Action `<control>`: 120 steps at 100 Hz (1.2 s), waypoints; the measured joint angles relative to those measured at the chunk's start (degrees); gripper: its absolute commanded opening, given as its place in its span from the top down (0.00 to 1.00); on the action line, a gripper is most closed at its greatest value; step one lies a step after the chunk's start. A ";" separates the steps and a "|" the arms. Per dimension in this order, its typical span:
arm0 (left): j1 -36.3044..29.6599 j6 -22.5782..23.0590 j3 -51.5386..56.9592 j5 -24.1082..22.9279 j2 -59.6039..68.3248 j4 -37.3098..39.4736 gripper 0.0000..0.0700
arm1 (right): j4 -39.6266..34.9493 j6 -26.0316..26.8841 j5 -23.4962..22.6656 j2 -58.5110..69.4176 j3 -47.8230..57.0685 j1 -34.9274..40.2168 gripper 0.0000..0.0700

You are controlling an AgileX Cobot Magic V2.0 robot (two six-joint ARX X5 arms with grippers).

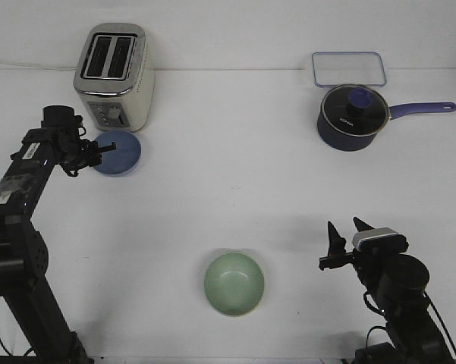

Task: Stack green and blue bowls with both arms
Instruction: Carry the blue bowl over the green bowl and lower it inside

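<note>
The periwinkle blue glossy round bowl [118, 152] is sitting near the left edge of the white table [235, 174], just in front of the cream and silver two-slot toaster [114, 76] that is standing toward the far left corner; the left black jointed arm's gripper [99, 155] is reaching in from the left edge and its thin fingers are lying over the bowl's left rim, though whether they are pinching the rim cannot be told from the front view. The pale mint green glossy round bowl [234, 284] is resting upright near the middle of the near edge, its hollow facing up; the right black arm's gripper [348, 236] is hanging near the near right corner, well apart from the green bowl and to its right, with its two fingers pointing away from the robot and spread apart, holding nothing. Toward the far right corner the dark navy lidded saucepan [351, 117] is standing with its long handle pointing at the right edge; just behind it a clear rectangular lid with a blue rim [349, 68] is lying flat.
</note>
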 measured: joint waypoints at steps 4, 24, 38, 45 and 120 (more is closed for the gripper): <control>0.07 0.37 0.00 0.96 -0.94 -1.22 0.98 | 0.00 0.00 -0.02 0.00 0.00 0.00 0.42; 0.31 3.04 -0.02 4.22 -12.50 -8.48 0.98 | 0.00 0.00 -0.02 0.00 0.00 0.00 0.42; 0.50 3.65 0.22 9.73 -23.10 -10.05 0.98 | 0.02 0.00 -0.02 0.00 0.00 0.00 0.42; 0.52 3.89 0.46 14.53 -27.34 -12.28 0.98 | 0.09 0.00 -0.02 0.00 0.00 0.00 0.42; -39.08 -3.32 -32.96 22.03 -43.25 0.00 0.98 | 0.87 0.00 -1.09 0.00 0.00 -0.07 0.42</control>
